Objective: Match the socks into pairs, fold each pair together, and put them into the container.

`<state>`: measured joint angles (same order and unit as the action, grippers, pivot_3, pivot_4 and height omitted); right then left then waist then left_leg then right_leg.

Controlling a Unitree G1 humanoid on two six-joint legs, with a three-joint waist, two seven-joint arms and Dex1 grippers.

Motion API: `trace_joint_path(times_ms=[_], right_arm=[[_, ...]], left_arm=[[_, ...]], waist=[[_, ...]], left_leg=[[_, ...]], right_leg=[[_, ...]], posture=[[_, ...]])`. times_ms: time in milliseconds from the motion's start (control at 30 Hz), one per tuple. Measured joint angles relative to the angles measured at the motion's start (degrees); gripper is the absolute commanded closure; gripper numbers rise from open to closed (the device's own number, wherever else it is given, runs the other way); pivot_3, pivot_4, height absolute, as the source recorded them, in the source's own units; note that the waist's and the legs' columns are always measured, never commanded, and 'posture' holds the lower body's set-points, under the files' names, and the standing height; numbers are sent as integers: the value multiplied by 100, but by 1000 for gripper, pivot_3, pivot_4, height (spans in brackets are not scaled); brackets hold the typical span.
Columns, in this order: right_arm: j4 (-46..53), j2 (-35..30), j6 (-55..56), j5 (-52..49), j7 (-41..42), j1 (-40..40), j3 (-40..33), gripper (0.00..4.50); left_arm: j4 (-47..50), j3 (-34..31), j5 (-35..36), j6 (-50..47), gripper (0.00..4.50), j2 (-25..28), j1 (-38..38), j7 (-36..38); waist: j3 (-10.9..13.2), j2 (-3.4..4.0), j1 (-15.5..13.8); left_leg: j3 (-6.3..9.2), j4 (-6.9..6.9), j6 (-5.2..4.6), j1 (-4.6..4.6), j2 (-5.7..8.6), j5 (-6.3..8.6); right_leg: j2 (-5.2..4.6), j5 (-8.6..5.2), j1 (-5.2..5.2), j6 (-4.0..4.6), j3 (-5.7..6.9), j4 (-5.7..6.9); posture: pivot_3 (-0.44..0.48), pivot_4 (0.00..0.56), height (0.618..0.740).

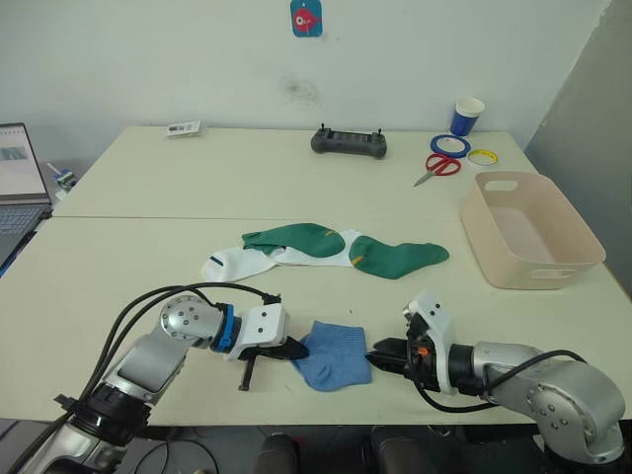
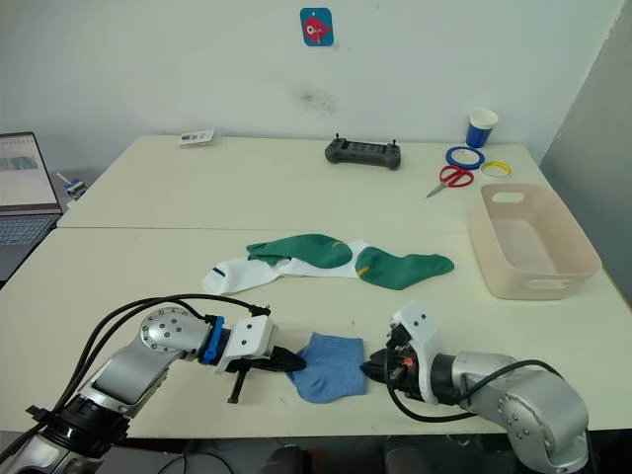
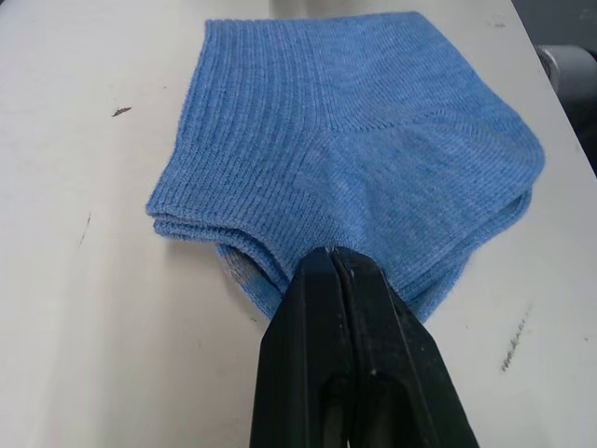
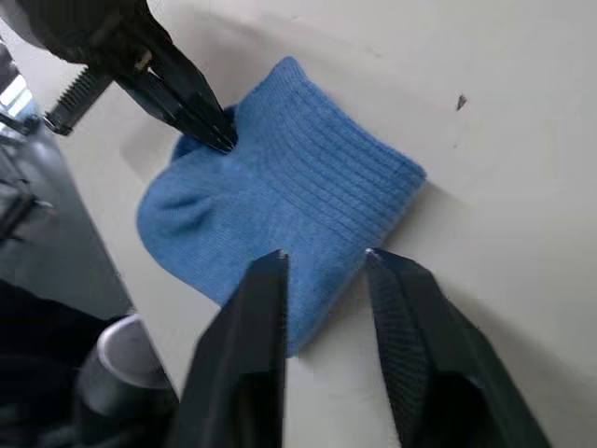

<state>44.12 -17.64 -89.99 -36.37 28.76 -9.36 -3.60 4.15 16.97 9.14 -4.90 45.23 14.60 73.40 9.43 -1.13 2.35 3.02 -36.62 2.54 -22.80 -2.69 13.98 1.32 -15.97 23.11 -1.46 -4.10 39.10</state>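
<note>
Folded blue pair: flat on the table, near its front edge, between the two grippers. Several stacked layers visible at the folded edge in the left wrist view.

Left gripper: clamped on the blue pair, fingers pressed together over one edge of the fabric, low over the table top. Seen in the right wrist view as dark fingers pinching the far side of the sock bundle.

Right gripper: fingers parted, nothing between them; tips just above the near edge of the blue pair, at the side opposite the left gripper. Contact with the fabric: cannot be determined.

Remaining socks: two green socks and white socks with a dark cuff stripe, in a loose overlapping row at mid-table, beyond the blue pair. Green partly on top of white. Count of white socks: cannot be determined.

Bin: beige-pink, on the right side of the table, well apart from the blue pair; nothing visible inside.

Far side of the table: black controller, red scissors, blue tape roll, yellow ring, blue-and-white paper cup. Laptop at the left edge.
</note>
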Motion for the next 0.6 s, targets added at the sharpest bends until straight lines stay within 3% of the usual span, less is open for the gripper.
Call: trace_joint_path(times_ms=[200, 600], right_arm=[[-585, 199, -211, -395, -509, -72, -70, 32], [-1514, 1122, -152, -1339, -1716, -334, -100, 32]], left_arm=[[60, -47, -11, 23, 4500, 9, -142, -41], [-47, -46, -68, 61, 4500, 8, -145, -48]], waist=[[-11, 12, 65], [-35, 7, 137]], left_leg=[[-5, 10, -1, 2, 1, 0], [-6, 62, 0, 106, -1, 0]], right_leg=[[-1, -2, 1, 3, -2, -3], [-4, -37, -79, 61, -5, -16]], posture=[[0, 150, 740], [0, 150, 740]])
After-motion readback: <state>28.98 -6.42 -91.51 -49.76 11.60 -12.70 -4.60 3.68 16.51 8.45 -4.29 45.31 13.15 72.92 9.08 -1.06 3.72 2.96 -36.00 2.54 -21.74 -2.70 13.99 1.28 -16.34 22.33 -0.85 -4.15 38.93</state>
